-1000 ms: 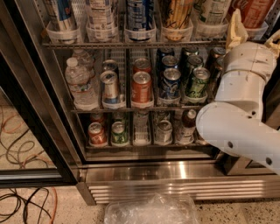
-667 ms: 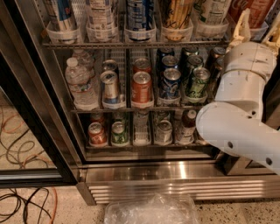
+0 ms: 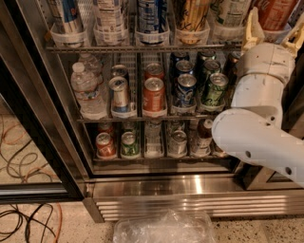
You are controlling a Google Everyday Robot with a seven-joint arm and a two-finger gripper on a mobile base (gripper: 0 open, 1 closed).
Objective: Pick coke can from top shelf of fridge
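Gripper [image 3: 276,24] | top shelf [image 3: 142,48], right end | fingers [image 3: 251,29] spread, flanking red coke can [image 3: 274,10], top out of frame

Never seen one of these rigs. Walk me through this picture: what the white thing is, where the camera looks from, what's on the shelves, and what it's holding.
The big white shape on the right is a robot arm, part of a wheeled machine. There is one camera. Where it is mounted is not known, but it looks slightly down into a drinks fridge. At the arm's end is its tool, two cream fingers, up at the top shelf, top right. The fingers stand apart on either side of a red coke can. I cannot tell whether they touch it, so nothing is clearly held. Lower racks hold smaller cans and a water bottle. A plastic bag and cables lie on the floor.
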